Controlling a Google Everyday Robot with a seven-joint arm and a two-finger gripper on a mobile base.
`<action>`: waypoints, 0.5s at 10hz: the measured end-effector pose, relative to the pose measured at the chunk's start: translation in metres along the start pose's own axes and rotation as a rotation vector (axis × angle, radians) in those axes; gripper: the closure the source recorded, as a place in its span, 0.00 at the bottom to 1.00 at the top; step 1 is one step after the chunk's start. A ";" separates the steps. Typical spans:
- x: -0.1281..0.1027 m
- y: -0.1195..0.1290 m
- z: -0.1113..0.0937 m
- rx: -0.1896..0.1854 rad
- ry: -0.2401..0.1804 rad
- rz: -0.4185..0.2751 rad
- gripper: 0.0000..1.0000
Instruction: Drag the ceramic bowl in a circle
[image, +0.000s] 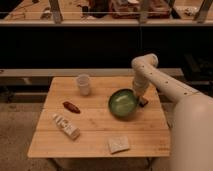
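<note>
- In the camera view, you look down on a wooden table (100, 127) from its front side; take the middle of the table as the centre of the clock.
- The ceramic bowl (123, 103) is at about 2 o'clock from that centre, near the right edge. It is tilted, with its green inside facing up.
- The gripper (142, 101) is down at the 3 o'clock side of the bowl, right at the rim. It looks dark against the wood there.
- You cannot tell from this view if the claw is released or clenched, or if it really holds the rim.
- The white arm (141, 80) comes down to the gripper from a bent joint above the far right part of the table. The robot's pale body (195, 135) fills the lower right corner.
- A small white cup (83, 84) stands upright at about 11 o'clock, well apart from the bowl.
- A reddish oblong thing (71, 106) lies at about 10 o'clock.
- A long white packet (66, 126) lies slanted at about 8 o'clock, near the left edge.
- A pale square packet (118, 144) lies at about 5 o'clock, near the front edge.
</note>
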 end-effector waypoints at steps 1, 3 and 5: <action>0.016 0.001 0.001 0.004 0.001 0.013 1.00; 0.040 -0.023 0.012 0.014 -0.006 -0.017 1.00; 0.047 -0.062 0.019 0.026 -0.014 -0.078 1.00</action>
